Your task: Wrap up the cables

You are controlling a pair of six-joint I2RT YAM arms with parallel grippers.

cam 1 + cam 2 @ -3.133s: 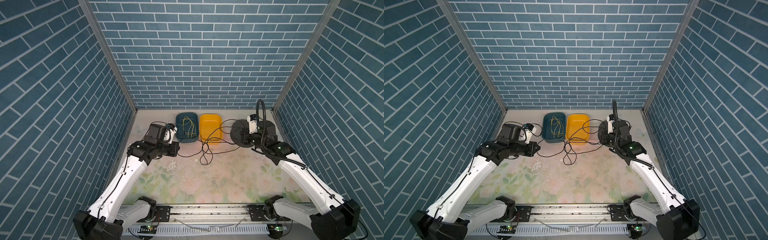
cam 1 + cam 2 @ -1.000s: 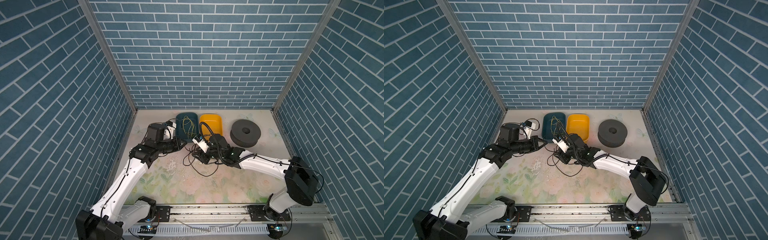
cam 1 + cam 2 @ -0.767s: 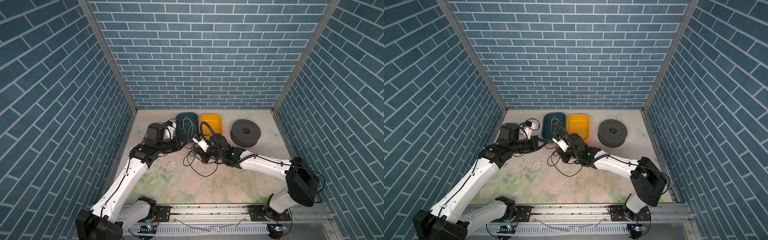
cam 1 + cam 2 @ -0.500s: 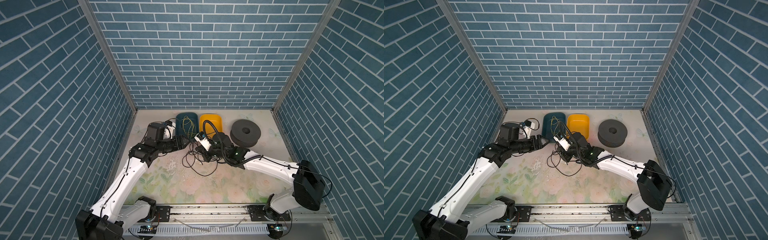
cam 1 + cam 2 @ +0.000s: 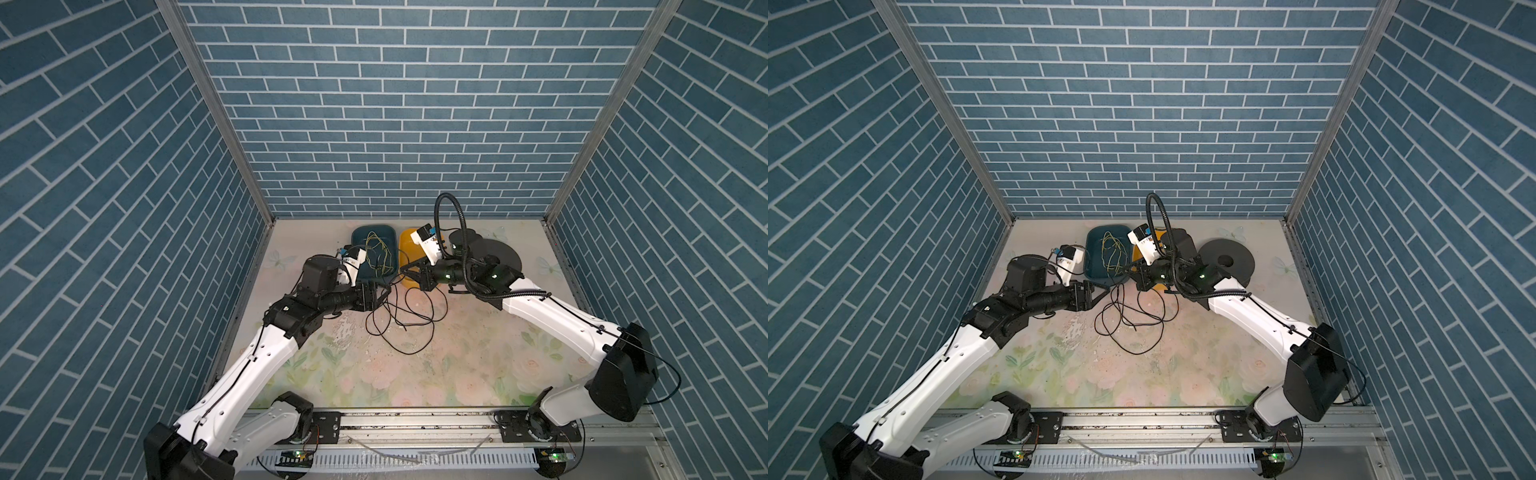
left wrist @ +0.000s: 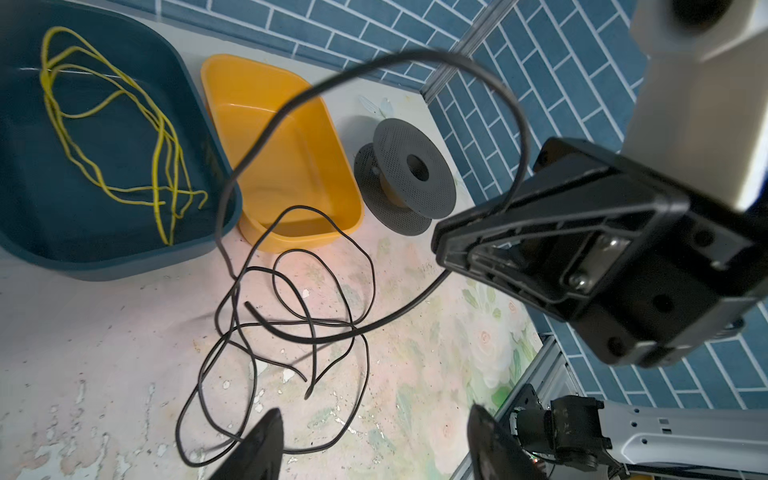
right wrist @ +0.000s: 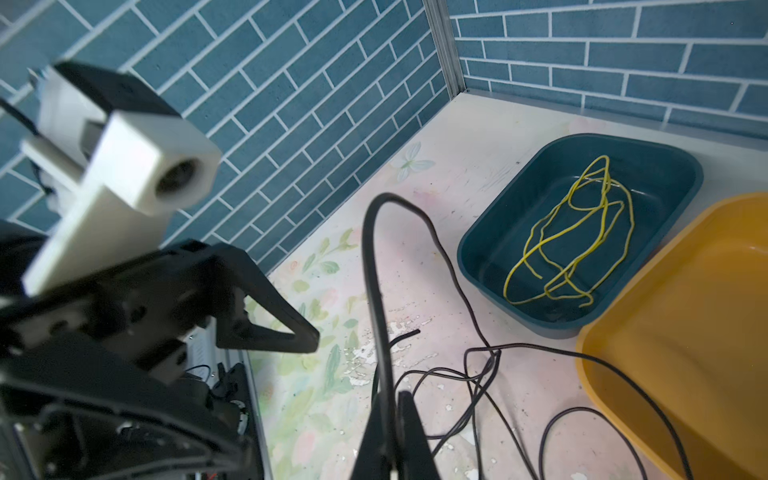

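Black cable is what your right arm has hold of. Most of it lies as a loose tangle of loops on the counter, around the middle and toward the far edge, just in front of the two bins, and one strand is lifted off that heap.

The teal bin and the empty yellow bin stand side by side against the far edge, clear of the working patch. The grey spool rests on one flange near the far right corner, bore upward. That probably keeps it handy as the core to wind on.

Your right gripper has its jaws clenched on the raised strand. From there the cable arches up and over before dropping into the tangle. Holding it high likely frees one run from the crossings beneath it.

Your left gripper hovers above the far left side of the heap with jaws released and spread, grasping nothing. It faces the right one and seems placed to take a second hold.

The thin yellow-green wire lies inside the teal bin, apart from the work. One cut end of the cable rests on the counter within the loops, so mind that it does not snag as you gather.
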